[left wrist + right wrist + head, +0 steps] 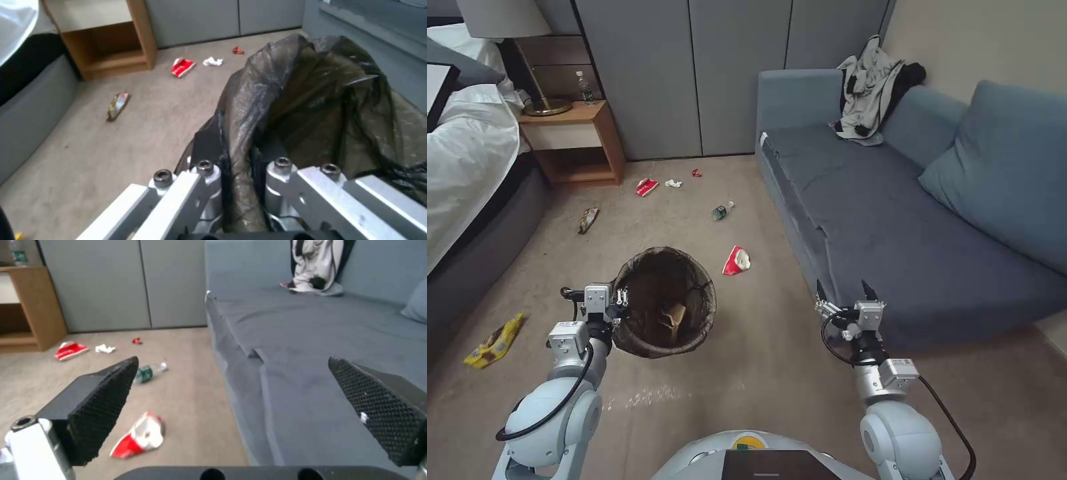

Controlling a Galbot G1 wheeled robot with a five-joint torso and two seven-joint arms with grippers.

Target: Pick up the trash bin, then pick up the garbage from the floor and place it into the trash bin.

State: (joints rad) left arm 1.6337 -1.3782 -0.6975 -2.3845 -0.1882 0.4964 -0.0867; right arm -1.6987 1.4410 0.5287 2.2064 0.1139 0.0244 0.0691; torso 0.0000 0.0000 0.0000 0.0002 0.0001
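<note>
Head view: left gripper [620,298] pinches the trash bin [664,301] by its bagged rim.
Right gripper [846,291] spread, empty; nearest red-and-white packet [736,261] looks light, probably crushable, so grip its middle.

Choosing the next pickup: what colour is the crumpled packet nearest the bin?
Red and white packet, clearest in the right wrist view.
</note>
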